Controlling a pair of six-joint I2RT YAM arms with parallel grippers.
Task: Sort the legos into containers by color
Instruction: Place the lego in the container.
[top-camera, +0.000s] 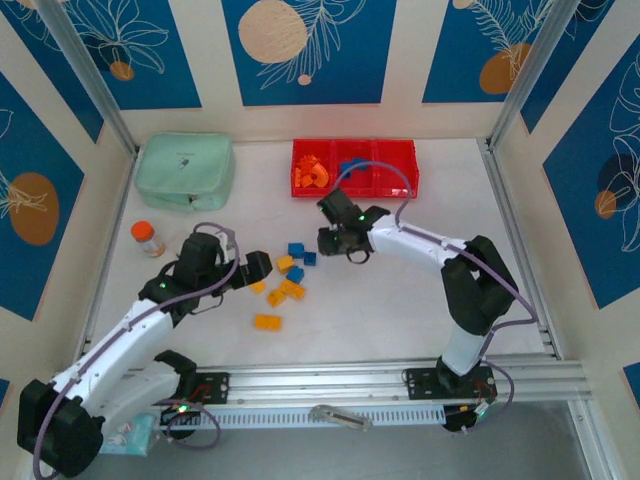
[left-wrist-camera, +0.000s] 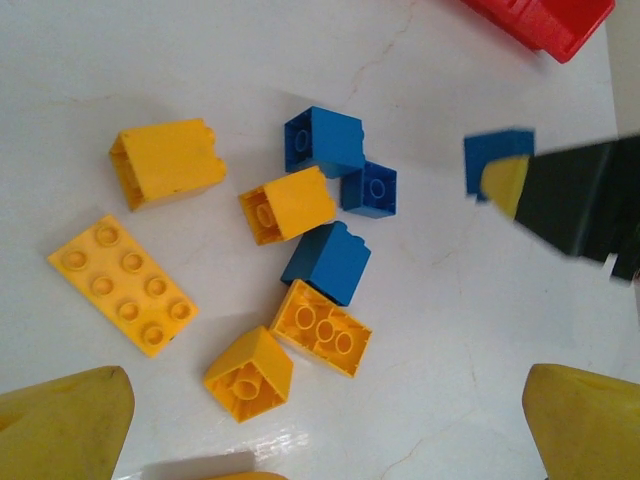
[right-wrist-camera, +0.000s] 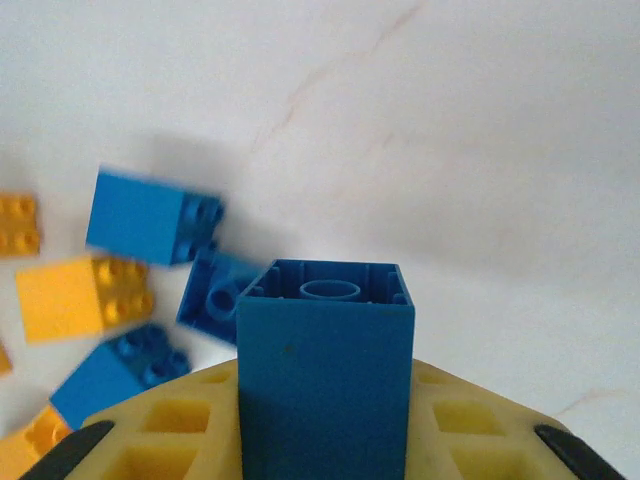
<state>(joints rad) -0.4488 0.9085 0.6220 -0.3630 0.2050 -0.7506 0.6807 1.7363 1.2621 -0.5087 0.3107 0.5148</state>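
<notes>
My right gripper (right-wrist-camera: 325, 425) is shut on a blue lego (right-wrist-camera: 325, 360), gripped between its yellow pads (right-wrist-camera: 150, 425) with the hollow underside facing toward the camera. From above, that gripper (top-camera: 345, 245) hangs just right of the loose pile. The left wrist view catches the held blue lego (left-wrist-camera: 498, 160) at its tip. My left gripper (left-wrist-camera: 330, 440) is open, its fingertips (left-wrist-camera: 65, 425) wide apart over yellow legos (left-wrist-camera: 249, 373) and blue legos (left-wrist-camera: 327, 262). The red containers (top-camera: 395, 175) stand at the back, with orange pieces (top-camera: 312, 175) in the left bin and blue ones (top-camera: 352, 165) in the middle bin.
A mint green pouch (top-camera: 186, 170) lies at the back left and an orange-capped bottle (top-camera: 148, 239) stands near the left wall. A flat yellow lego plate (top-camera: 267, 322) lies nearest the arms' bases. Bare white table stretches to the right of the right arm.
</notes>
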